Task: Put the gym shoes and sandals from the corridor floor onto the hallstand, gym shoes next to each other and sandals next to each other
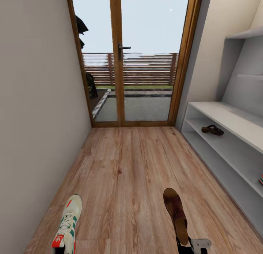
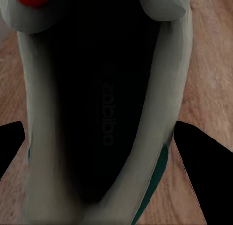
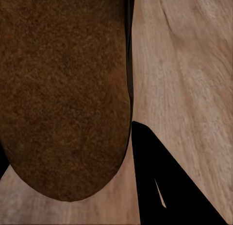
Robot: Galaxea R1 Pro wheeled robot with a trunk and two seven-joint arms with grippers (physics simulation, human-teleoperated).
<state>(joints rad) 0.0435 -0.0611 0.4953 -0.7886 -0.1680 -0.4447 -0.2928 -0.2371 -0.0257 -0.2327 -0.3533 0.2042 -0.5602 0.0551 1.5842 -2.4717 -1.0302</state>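
Holding one gym shoe in left gripper, one sandal in right gripper, both clamped; other sandal already on hallstand lower shelf, far end; 2 w/ grippers still to rack.

Cream gym shoe with green stripes, toe pointing away, over corridor floor near left wall. Brown sandal at right. Second sandal on hallstand lower shelf, far end.

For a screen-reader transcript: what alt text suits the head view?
A gym shoe and a brown sandal are held in grippers over the near end of a wood-plank corridor floor. A second sandal lies on the white hallstand's shelf, right of glass doors.
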